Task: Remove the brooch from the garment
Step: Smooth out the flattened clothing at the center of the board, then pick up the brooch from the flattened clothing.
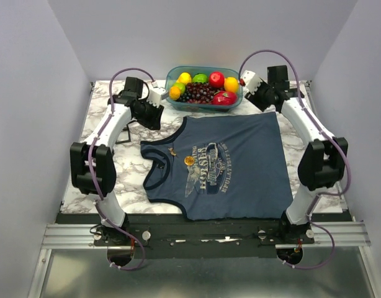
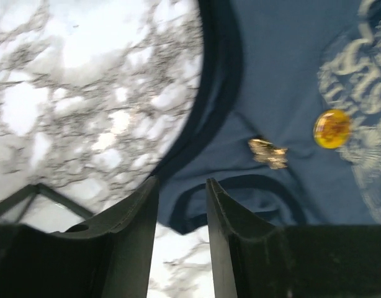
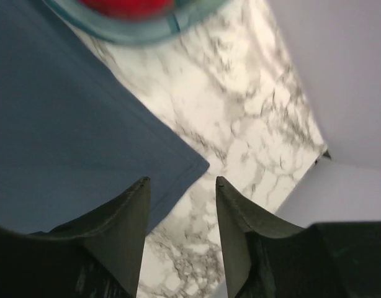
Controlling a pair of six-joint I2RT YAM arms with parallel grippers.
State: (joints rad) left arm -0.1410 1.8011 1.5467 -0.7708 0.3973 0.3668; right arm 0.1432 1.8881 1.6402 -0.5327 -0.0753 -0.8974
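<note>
Gold bow-shaped metal brooch [image 2: 268,153]: tiny, shiny, pinned on slate-blue cloth tank-top [image 2: 283,74].
Left gripper [image 2: 182,181]: narrowly parted, empty.
Right gripper [image 3: 183,180]: parted, empty.

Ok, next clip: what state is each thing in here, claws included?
garment: spread flat on the table, print side up.
brooch: pinned to the garment near the neckline, not yet removed.
round yellow badge: on the chest, beside the brooch.
left claw: open, empty, over the shoulder edge.
right claw: open, empty, over a hem corner.
bowl: full of fruit.
</note>
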